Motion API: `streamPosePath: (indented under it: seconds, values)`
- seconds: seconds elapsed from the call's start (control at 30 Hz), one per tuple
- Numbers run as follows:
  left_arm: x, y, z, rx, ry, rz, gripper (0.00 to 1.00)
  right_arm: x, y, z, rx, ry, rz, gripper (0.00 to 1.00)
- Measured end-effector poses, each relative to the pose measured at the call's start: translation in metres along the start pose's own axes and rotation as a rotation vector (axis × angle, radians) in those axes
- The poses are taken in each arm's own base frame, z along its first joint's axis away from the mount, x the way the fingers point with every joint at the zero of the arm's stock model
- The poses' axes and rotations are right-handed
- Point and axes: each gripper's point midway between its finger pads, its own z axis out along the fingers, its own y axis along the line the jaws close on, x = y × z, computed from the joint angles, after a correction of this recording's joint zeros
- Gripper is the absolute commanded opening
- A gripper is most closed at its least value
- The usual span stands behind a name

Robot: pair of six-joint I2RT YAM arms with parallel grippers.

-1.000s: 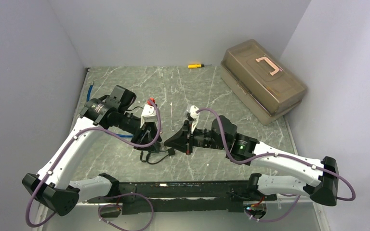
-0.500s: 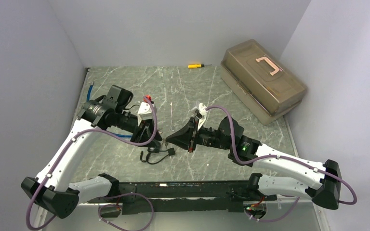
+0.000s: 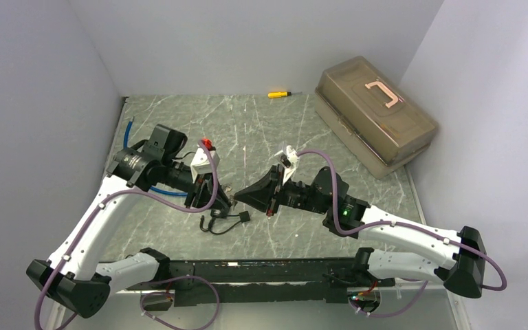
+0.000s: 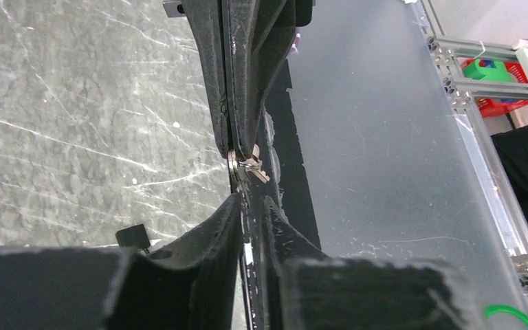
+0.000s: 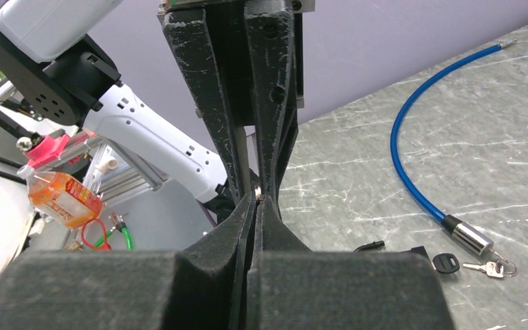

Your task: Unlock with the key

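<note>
1. The two claws were seen tip to tip just off the middle of the counter (image 3: 261,130), toward 7 o'clock. The left arm reached in from 9 o'clock and the right arm from 3 o'clock.
2. The right claw (image 5: 256,201) was pressed fully together. A small bunch of keys (image 4: 251,167) was pinched at its very tip, with bright metal showing on either side of the closed tip.
3. The left claw (image 4: 251,204) was set directly opposite, its fingers (image 4: 223,220) parted by only a narrow slit. The keys were seen just beyond those fingertips, and whether they were touched by them could not be told.
4. The blue cable lock (image 5: 467,237) was laid on the counter toward 9 o'clock, with its cable curving away beneath the left arm. In the right wrist view its silver cylinder end lay at 4 o'clock of the claw tips, well apart from them.
5. A black-headed key (image 5: 445,262) was seen flat on the counter just beside that cylinder, next to a ring (image 5: 500,267) carrying a plain key. Whether it touched the cylinder could not be told.
6. A black cord (image 3: 245,216) with a small block at one end was looped on the counter at 6 o'clock of the claws, near them.
7. A closed toolbox (image 3: 375,113) was stood at 2 o'clock by the right wall. A yellow-handled screwdriver (image 3: 278,93) was lying at 12 o'clock along the far edge.
</note>
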Motion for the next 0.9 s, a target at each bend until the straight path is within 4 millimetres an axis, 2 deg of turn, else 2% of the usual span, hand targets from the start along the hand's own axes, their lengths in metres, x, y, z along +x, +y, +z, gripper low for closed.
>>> streamPosePath:
  seconds: [0.07,0.17,0.5,0.87,0.9]
  values:
    - [-0.001,-0.001,0.0,-0.001,-0.003,0.004,0.04,0.0,0.0,0.001,-0.001,-0.002,0.0,0.0]
    - [-0.001,-0.002,-0.002,-0.012,-0.001,0.015,0.0,-0.001,0.0,0.002,-0.005,-0.005,0.002,0.0]
    - [0.002,0.003,-0.004,-0.051,0.022,0.029,0.0,0.003,-0.002,0.001,0.002,0.006,0.004,0.0]
    - [0.009,0.007,-0.007,-0.09,0.065,0.013,0.0,0.02,-0.004,-0.005,0.006,0.081,0.002,0.0]
    - [0.009,0.007,-0.007,-0.089,0.066,0.011,0.0,0.02,-0.004,-0.005,0.006,0.086,0.0,0.03]
